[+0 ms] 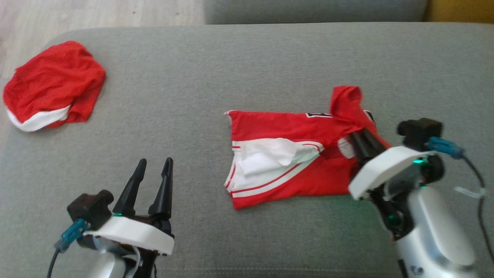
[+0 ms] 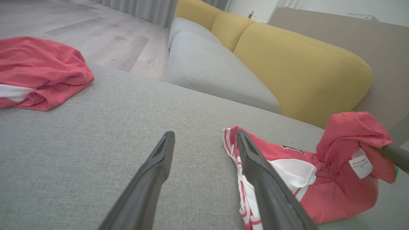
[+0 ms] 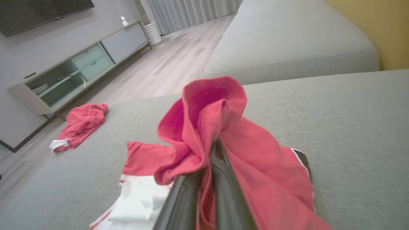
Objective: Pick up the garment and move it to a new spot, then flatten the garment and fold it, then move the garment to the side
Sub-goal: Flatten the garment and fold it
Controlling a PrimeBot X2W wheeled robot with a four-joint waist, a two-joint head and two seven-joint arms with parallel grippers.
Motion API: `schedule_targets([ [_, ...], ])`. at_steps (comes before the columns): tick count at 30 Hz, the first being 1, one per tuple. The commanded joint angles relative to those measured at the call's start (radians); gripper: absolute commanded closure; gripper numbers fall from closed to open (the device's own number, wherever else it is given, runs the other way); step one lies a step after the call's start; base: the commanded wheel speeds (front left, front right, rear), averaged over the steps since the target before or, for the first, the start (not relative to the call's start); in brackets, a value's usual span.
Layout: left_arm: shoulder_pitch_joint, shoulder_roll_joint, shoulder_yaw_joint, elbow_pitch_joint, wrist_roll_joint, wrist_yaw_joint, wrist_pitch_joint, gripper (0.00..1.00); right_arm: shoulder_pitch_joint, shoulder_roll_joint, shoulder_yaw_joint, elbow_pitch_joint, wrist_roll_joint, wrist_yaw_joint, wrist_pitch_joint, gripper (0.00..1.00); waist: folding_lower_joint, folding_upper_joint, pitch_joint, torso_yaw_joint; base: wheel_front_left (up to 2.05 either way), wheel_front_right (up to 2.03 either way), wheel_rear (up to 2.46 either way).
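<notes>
Right hand [image 1: 359, 137] pinches a raised fold of the red shirt [image 1: 285, 127]; left hand [image 1: 155, 160] stands spread. Right wrist view adds a cabinet [image 3: 80, 70].

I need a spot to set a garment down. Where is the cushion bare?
Bare: the wide cushion stretch between the crumpled red garment and the striped garment, ahead of the left gripper; also the far right corner. Crowded where the right gripper pinches the striped garment.

There are two red garments — one striped garment [image 1: 293, 127] and one bunched garment [image 1: 54, 85]. There are two grippers, the left gripper [image 1: 156, 160] and the right gripper [image 1: 359, 133]. Grey cushions are two also — one wide cushion [image 1: 247, 69] and one far cushion [image 1: 308, 11].
</notes>
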State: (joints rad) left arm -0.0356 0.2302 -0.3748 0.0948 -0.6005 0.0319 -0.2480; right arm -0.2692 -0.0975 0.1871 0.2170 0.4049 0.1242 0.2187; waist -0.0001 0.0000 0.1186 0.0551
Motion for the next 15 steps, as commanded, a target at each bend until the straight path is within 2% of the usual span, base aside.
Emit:
schedule_targets([
  [1, -0.043, 0.008, 0.032, -0.029, 0.002, -0.008, -0.003, 0.0, -0.052, 0.016, 0.031, -0.018, 0.011, 0.007, -0.018, 1.0, 0.0001, 0.0, 0.003, 0.017, 0.0, 0.0, 0.0],
  [8, -0.057, 0.002, 0.017, -0.027, 0.005, -0.015, 0.0, 0.0, -0.104, 0.045, 0.115, 0.106, 0.052, 0.007, -0.067, 1.0, 0.0001, 0.0, 0.018, 0.071, 0.0, 0.0, 0.0],
  [15, -0.073, -0.003, 0.005, -0.03, 0.009, -0.018, 0.001, 0.0, -0.177, 0.047, 0.259, 0.234, 0.181, 0.007, -0.146, 1.0, 0.0001, 0.0, 0.034, 0.125, 0.0, 0.0, 0.0],
])
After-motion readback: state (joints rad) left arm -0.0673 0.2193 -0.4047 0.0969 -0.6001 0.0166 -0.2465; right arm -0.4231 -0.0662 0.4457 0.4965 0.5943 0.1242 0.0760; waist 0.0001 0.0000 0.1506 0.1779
